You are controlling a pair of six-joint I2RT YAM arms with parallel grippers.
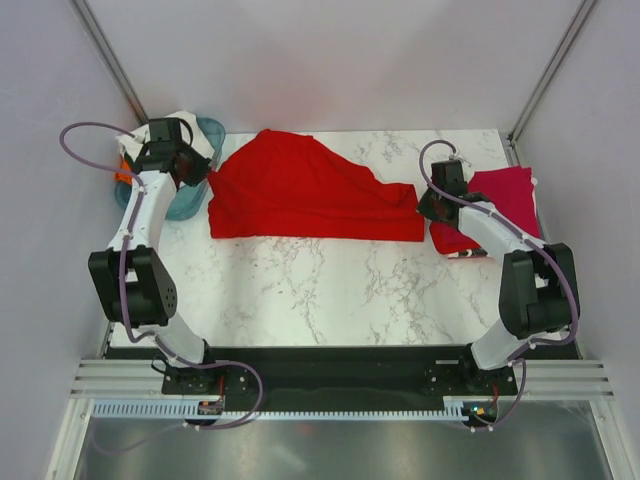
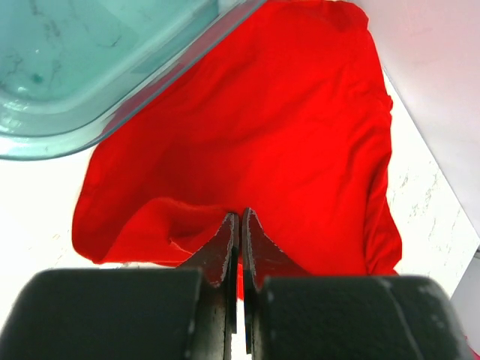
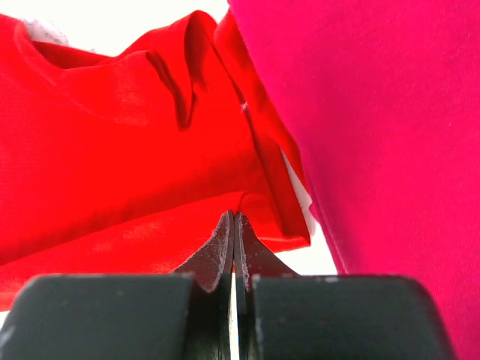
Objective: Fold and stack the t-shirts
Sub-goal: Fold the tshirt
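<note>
The bright red t-shirt [image 1: 300, 195] lies stretched out across the back of the table. My left gripper [image 1: 203, 178] is shut on its left edge beside the teal basket; red cloth shows between the jaws in the left wrist view [image 2: 241, 219]. My right gripper [image 1: 424, 208] is shut on the shirt's right edge, with its tips at a fold of red cloth [image 3: 235, 217]. The crimson-pink t-shirt [image 1: 508, 195] lies folded at the right edge, just beyond the right gripper, and fills the right of the right wrist view [image 3: 390, 120]. White cloth [image 1: 190, 124] shows in the basket behind the left wrist.
The teal plastic basket [image 1: 190, 205] stands at the back left corner, touching the red shirt's left edge; its rim shows in the left wrist view [image 2: 112, 120]. White walls close in the back and sides. Bare marble table [image 1: 320, 290] lies in front of the shirt.
</note>
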